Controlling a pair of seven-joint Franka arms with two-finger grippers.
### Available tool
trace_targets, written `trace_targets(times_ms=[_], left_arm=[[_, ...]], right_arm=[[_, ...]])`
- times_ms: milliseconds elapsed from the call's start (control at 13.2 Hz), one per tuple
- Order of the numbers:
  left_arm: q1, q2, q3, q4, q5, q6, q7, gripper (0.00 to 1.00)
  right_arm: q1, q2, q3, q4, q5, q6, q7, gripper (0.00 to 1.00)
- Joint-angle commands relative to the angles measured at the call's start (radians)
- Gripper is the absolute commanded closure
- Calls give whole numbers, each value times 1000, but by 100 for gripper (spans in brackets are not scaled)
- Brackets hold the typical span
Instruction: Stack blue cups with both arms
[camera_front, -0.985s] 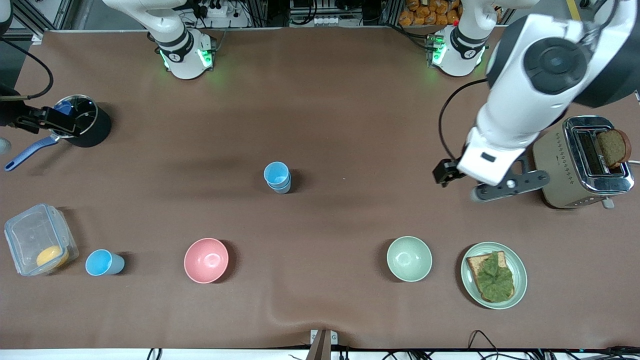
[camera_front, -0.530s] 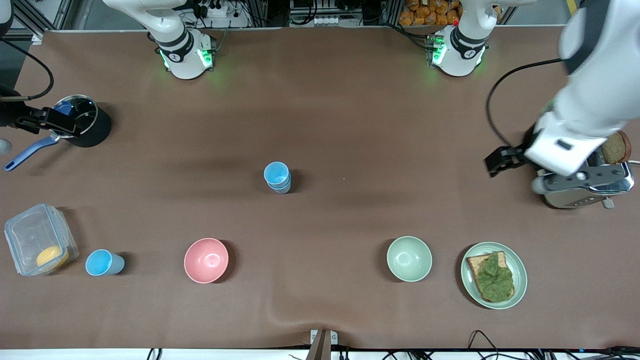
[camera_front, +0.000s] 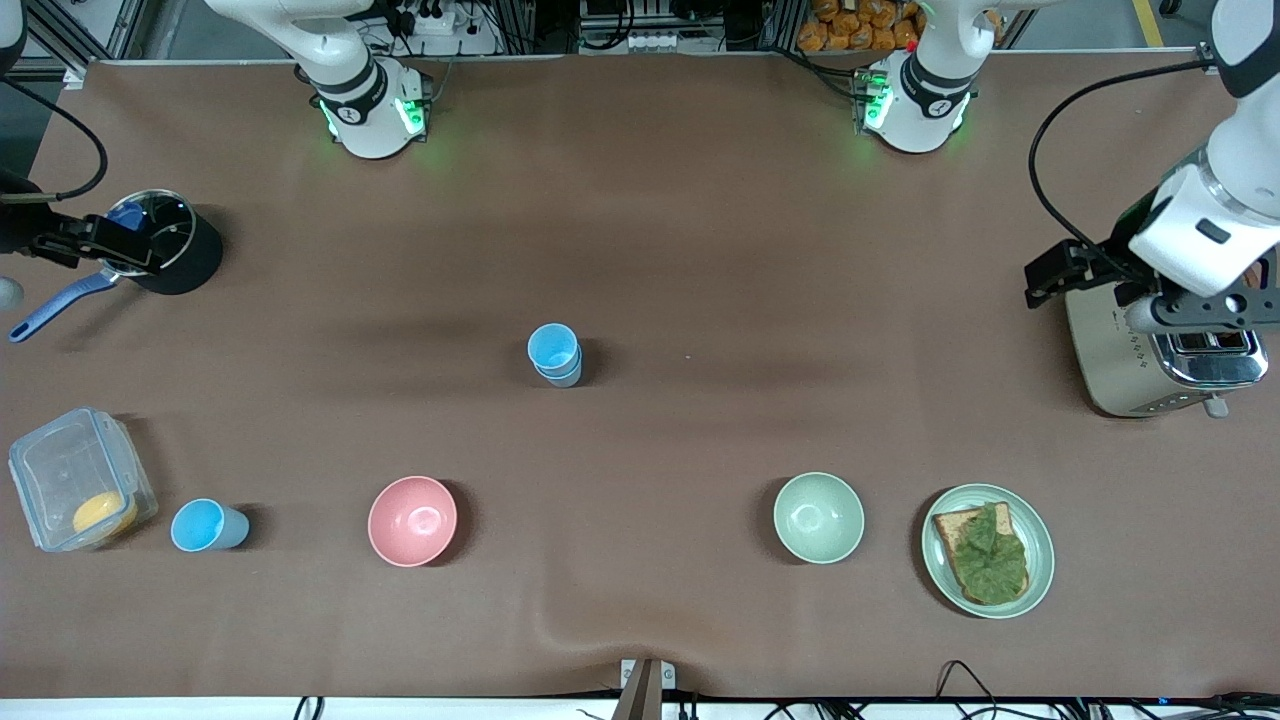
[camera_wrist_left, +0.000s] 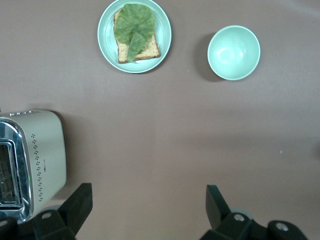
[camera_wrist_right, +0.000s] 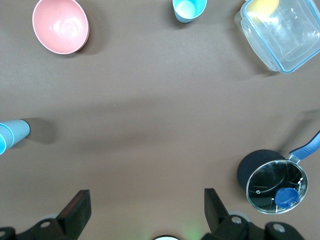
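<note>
Two blue cups stacked, left arm still moving away

The stacked blue cups (camera_front: 554, 355) stood mid-surface; a lone cup (camera_front: 207, 526) sat beside the container (camera_front: 78, 478). Left gripper (camera_wrist_left: 149, 212) over the toaster (camera_front: 1150, 350) and right gripper (camera_wrist_right: 147, 210) over the pot (camera_wrist_right: 272, 182) hung empty, fingers apart; next, probably the right arm fetches the lone cup for the stack

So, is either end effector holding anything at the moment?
No. The left end effector is open over bare table beside the beige metal toaster; the right end effector is open beside the black saucepan.
</note>
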Motion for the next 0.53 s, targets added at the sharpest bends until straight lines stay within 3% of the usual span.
trace_targets(times_ms=[0,455], left_arm=[[21,-24,-8,-28,0,9,56,0],[25,-28,-2,-17,0,-28,58,0]], right_arm=[[-17,1,12,7,-17,-6,-3,0],[-18,1,12,4,-15,-6,-3,0]])
